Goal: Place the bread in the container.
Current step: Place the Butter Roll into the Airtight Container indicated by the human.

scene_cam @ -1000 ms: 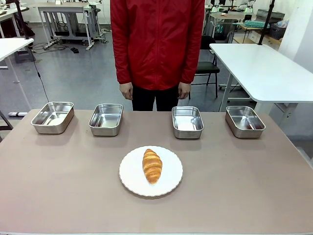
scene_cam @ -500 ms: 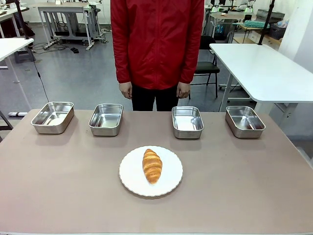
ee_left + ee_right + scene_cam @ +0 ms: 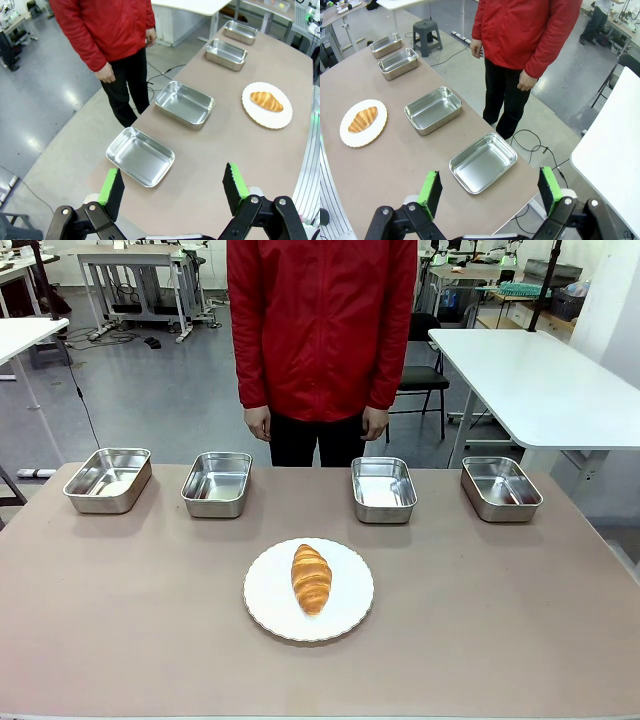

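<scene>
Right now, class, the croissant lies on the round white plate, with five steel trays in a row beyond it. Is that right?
No. The front view shows four steel trays, not five. The rest holds: the croissant lies on the round white plate, with the trays in a row beyond it.

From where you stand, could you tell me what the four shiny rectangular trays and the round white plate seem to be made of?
The shiny rectangular trays: polished metal, likely stainless steel, from the mirror-like reflections. The round white plate: matte white, finely patterned rim; ceramic, plastic or paper, unclear.
</scene>
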Robot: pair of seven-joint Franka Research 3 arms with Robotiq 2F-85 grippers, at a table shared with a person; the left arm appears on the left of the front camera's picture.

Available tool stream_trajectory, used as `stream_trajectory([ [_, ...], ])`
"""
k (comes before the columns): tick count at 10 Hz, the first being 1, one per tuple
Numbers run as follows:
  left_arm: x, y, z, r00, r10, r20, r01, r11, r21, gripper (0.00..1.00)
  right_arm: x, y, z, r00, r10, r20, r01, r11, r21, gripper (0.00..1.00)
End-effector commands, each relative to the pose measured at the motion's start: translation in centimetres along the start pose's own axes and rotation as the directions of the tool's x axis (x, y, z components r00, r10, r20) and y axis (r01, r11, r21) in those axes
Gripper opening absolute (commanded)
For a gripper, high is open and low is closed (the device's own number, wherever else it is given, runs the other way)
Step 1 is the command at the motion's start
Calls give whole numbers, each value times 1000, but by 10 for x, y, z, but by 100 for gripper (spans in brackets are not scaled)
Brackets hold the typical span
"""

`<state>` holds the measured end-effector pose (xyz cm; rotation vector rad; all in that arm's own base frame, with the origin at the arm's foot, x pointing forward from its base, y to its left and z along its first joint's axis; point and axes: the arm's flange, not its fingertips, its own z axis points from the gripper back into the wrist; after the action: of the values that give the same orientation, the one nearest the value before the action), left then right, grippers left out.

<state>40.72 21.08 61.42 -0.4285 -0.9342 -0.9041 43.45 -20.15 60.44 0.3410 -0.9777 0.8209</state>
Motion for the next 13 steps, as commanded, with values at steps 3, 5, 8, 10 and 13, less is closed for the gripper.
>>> stream_trajectory([
  [3,1,-1,3,1000,-3,7,3,1000,-8,100,1,0,0,1000,2,1,-2,1000,1,100],
  [5,1,-1,3,1000,-3,7,3,1000,-8,100,1,0,0,1000,2,1,-2,1000,1,100],
  [8,1,-1,3,1000,-3,7,3,1000,-8,100,1,0,0,1000,2,1,-2,1000,1,100],
  [10,1,-1,3,1000,-3,7,3,1000,-8,100,1,0,0,1000,2,1,-2,1000,1,100],
  [13,1,-1,3,1000,-3,7,3,1000,-8,100,1,0,0,1000,2,1,-2,1000,1,100],
])
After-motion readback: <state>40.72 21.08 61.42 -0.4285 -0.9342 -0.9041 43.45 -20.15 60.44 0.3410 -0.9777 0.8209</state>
